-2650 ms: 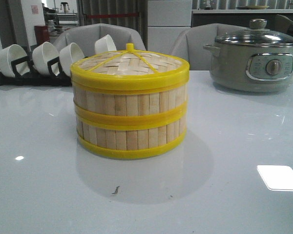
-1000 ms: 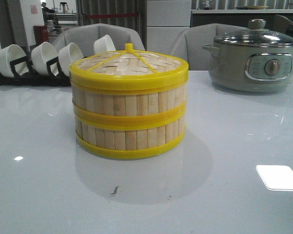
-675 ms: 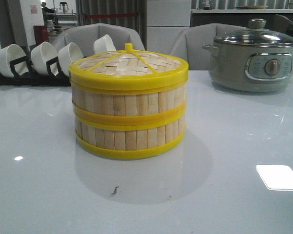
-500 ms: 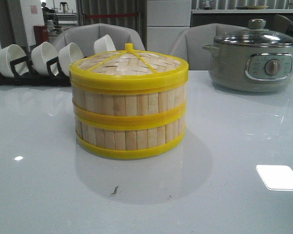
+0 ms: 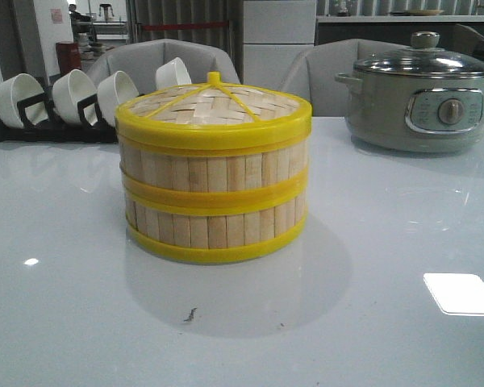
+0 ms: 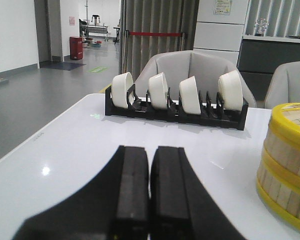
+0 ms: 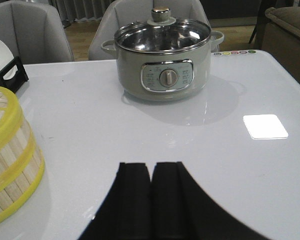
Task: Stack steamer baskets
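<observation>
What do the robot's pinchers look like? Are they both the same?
Yes, they match. The left gripper and the right gripper each have two flat, blocky black fingers with a matte finish, widening into a black base. No cables or markings show on them, and the arms behind them are out of view.

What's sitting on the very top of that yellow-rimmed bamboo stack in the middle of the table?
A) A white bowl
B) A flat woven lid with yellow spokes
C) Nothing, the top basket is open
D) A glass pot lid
B: the front view shows the woven lid with its yellow rim and spokes capping the two steamer baskets, which stand one on the other on the table.
</observation>
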You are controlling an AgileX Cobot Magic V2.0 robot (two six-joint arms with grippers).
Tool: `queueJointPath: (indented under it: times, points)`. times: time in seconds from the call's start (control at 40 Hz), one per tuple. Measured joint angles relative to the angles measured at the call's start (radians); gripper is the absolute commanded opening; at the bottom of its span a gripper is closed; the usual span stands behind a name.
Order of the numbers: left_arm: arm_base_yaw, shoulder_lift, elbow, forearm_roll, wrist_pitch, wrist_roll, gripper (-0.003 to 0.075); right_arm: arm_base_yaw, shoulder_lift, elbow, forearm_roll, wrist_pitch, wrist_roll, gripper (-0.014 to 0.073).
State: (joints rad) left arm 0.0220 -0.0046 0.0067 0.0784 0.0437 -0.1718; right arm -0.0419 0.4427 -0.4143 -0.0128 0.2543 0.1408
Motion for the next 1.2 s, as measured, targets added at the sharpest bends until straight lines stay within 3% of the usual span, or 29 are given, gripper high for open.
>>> queueJointPath:
  times: [1.2]
  points:
    - [0.0, 0.0, 0.0, 0.012, -0.002, 0.0, 0.0087, 0.0, 0.0, 0.0, -0.015, 0.0, 0.0, 0.0048]
